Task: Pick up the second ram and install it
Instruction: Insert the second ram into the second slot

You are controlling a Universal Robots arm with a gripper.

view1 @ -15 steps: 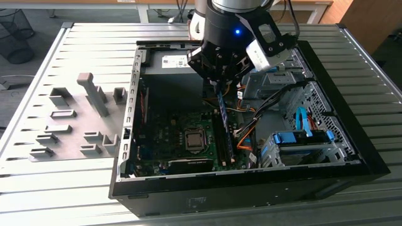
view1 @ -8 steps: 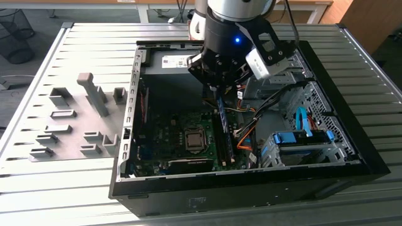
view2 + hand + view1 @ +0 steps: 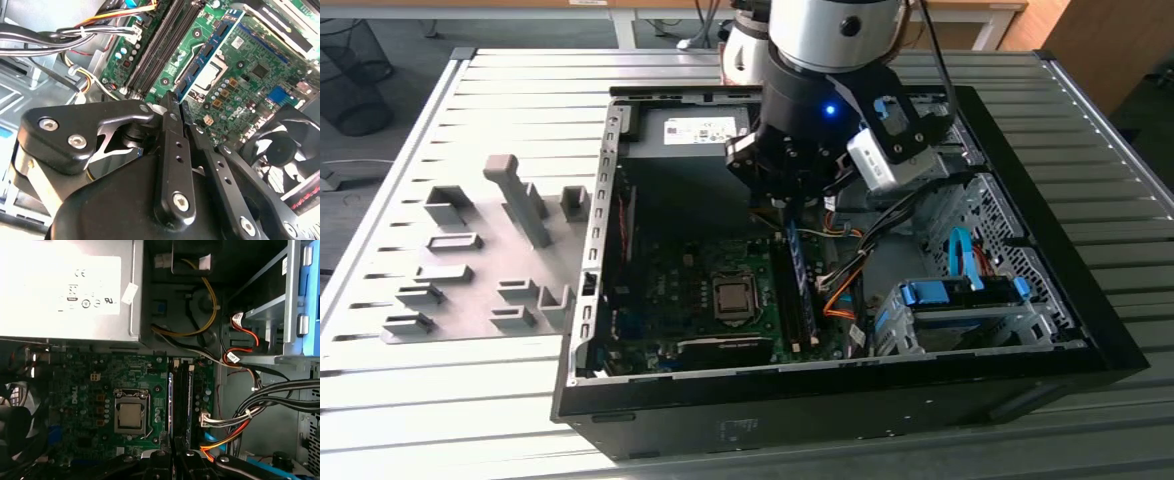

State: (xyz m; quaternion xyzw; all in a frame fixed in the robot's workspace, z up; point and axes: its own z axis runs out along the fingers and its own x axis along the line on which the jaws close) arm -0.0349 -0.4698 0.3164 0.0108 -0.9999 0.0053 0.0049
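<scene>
Gripper: the gripper (image 3: 172,107) hangs inside the open computer case (image 3: 587,300) above the motherboard (image 3: 680,290), its black fingers (image 3: 170,145) pressed together on the near end of the second ram (image 3: 207,52); in the exterior view the gripper (image 3: 790,205) sits under the arm's wrist, and in the first wrist view its finger bases (image 3: 172,462) show at the picture's edge.

Second ram: a thin blue-green stick held on edge, running away from the fingertips over the board; in the exterior view the second ram (image 3: 793,262) reaches down toward the memory slots.

Memory slots: long dark slots (image 3: 181,402) lie side by side between the processor socket (image 3: 131,416) and the cable bundle (image 3: 260,400). Whether the stick's lower edge is seated in a slot cannot be told.

Room beside the gripper: on one side coloured and black cables (image 3: 60,37) run close to the slots; on the other lies the flat board, with a fan (image 3: 280,145) further off.

Case edges: the metal side wall (image 3: 604,180) and the black front rim (image 3: 854,385) enclose the board; the drive cage with blue latches (image 3: 961,295) stands on the exterior view's right.

Power supply: the grey box (image 3: 65,287) bounds the far end of the board.

Outside the case: grey fixture blocks (image 3: 480,260) sit well apart on the slatted table (image 3: 427,390), on the exterior view's left.
</scene>
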